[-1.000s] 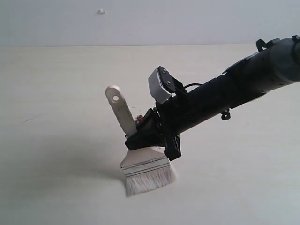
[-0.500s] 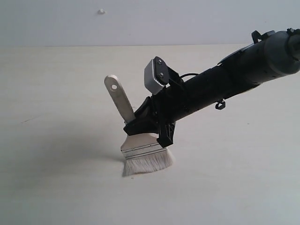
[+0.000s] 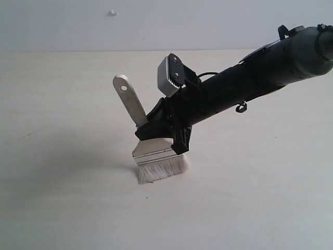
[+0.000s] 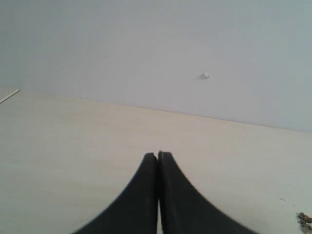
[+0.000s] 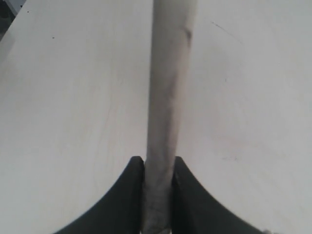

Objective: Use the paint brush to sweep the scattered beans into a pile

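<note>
Left wrist view only: left gripper pressed closed, empty; a few beans on the table.
Right wrist view: right gripper clamps the brush handle.
Exterior view: brush mid-table, tilted, handle leaning left; silver ferrule, cream bristles touching the table.

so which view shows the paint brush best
The exterior view: it shows the paint brush from handle to bristles, clamped by the right gripper. The right wrist view shows only its handle between the fingers. The left wrist view shows none of it.
</note>
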